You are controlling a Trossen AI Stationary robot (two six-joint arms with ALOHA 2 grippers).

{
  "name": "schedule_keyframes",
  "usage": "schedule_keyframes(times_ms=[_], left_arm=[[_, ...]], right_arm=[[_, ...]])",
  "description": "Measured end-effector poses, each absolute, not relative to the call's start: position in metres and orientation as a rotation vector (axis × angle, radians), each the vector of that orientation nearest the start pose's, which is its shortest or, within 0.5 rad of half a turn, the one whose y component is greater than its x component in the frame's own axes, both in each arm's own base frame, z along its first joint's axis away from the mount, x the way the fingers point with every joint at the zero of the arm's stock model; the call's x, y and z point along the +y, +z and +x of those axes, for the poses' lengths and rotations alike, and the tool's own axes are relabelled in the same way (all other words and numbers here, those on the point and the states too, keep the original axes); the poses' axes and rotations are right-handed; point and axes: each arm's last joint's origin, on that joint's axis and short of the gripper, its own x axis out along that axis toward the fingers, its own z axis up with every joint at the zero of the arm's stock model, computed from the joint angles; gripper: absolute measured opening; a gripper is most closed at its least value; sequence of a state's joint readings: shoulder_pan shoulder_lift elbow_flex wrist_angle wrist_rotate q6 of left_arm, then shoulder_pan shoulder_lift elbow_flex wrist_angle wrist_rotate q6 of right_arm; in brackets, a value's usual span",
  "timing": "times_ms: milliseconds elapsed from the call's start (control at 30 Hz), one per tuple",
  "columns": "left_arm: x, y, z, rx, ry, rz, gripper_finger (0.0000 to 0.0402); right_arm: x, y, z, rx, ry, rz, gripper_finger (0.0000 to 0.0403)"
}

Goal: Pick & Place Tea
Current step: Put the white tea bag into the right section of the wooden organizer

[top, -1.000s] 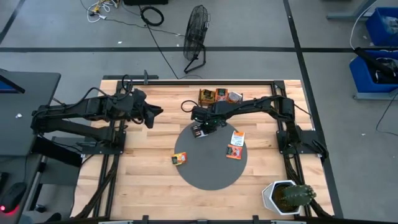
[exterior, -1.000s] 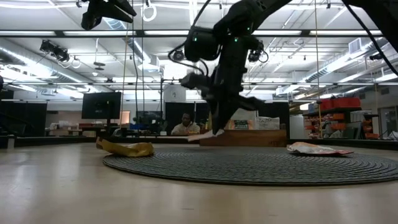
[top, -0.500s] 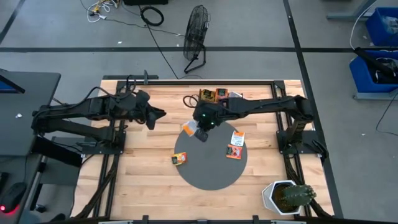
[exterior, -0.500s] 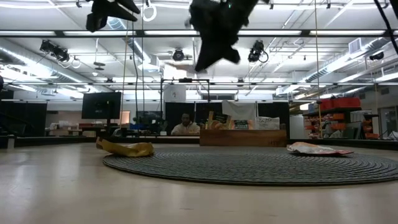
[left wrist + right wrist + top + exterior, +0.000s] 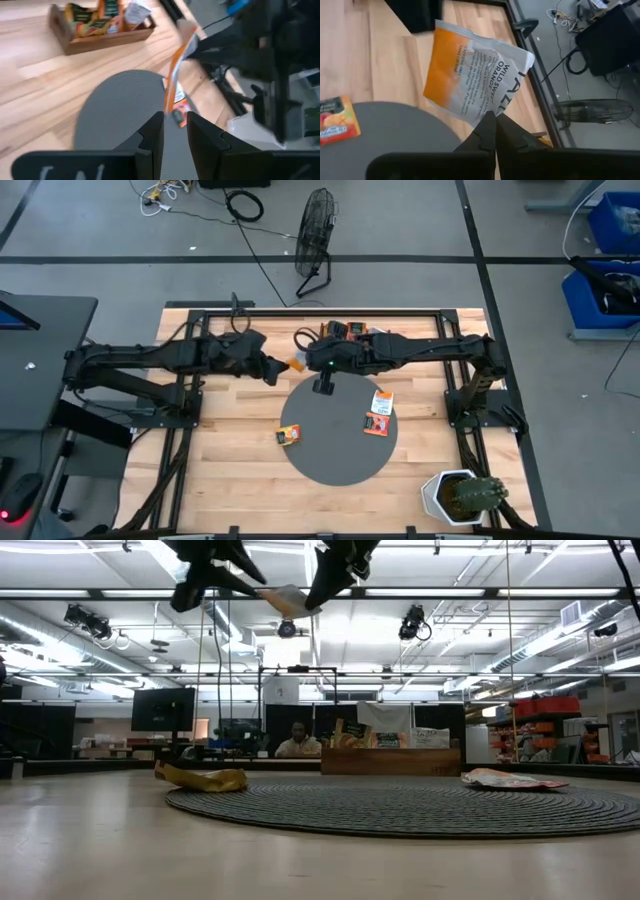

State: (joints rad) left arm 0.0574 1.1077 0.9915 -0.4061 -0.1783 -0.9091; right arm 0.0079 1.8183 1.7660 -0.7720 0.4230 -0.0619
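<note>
One tea sachet, white and orange with "Wild Sweet Orange" print, is held high above the table between both arms. My right gripper is shut on it. My left gripper is open and faces it from the left. Its two fingers stand on either side of the sachet's free edge, with a gap showing. Three more sachets lie flat on the round grey mat: one at its left, two at its right. Others sit in the wooden tray. My right gripper pinches one corner of the sachet between its two shut fingers. It comes slanting from the table's right. The sachet is lifted clear, far above the mat, and sticks out tilted toward my left gripper.
The wooden tray stands at the table's far edge, just behind both grippers. A potted cactus sits at the near right corner. A fan stands on the floor beyond the table. Bare wood lies to the left of the mat.
My right gripper has lifted the sachet off the mat's far left part, risen high and moved toward the far edge and the left. My left gripper has moved right toward it, and its fingers now stand around the sachet's free edge.
</note>
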Motion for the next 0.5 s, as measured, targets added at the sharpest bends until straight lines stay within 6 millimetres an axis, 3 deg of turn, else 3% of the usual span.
schedule_keyframes(times_ms=[133,500], left_arm=[[0.016,0.321,0.247,0.351,0.422,-0.863,0.0087],[0.017,0.315,0.249,0.366,0.465,-0.949,0.0087]], right_arm=[[-0.009,0.335,0.394,0.861,-0.369,-0.258,0.0000],[0.005,0.336,0.395,0.863,-0.276,-0.385,0.0000]])
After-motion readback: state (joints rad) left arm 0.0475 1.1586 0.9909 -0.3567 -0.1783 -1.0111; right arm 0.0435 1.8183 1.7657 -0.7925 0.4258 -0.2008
